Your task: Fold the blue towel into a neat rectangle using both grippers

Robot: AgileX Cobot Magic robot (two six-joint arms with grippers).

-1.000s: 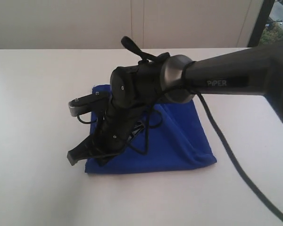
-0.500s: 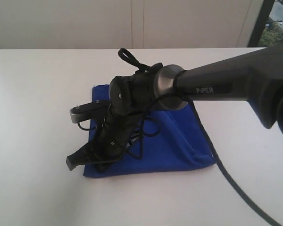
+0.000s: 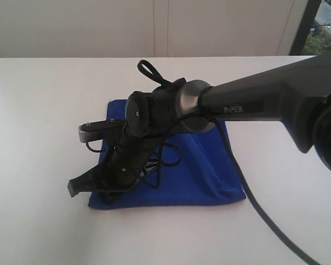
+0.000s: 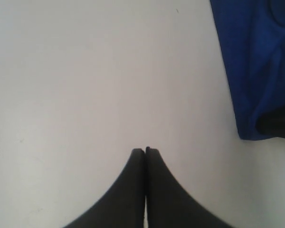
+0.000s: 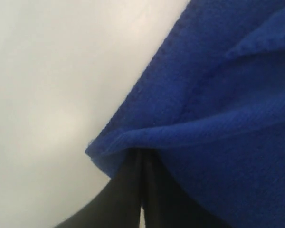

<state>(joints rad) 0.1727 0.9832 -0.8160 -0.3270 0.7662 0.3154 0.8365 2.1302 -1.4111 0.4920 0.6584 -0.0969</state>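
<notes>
Right gripper pinching blue towel at its corner, left gripper pressed together, hovering over white table near towel's edge

— What is underneath it all?
— A plain white bench, smooth and matte, filling most of the exterior view.
— And behind it?
— A pale panelled wall with thin vertical seams. At its right end stands a dark post, then a window showing blurred greenery.
</notes>
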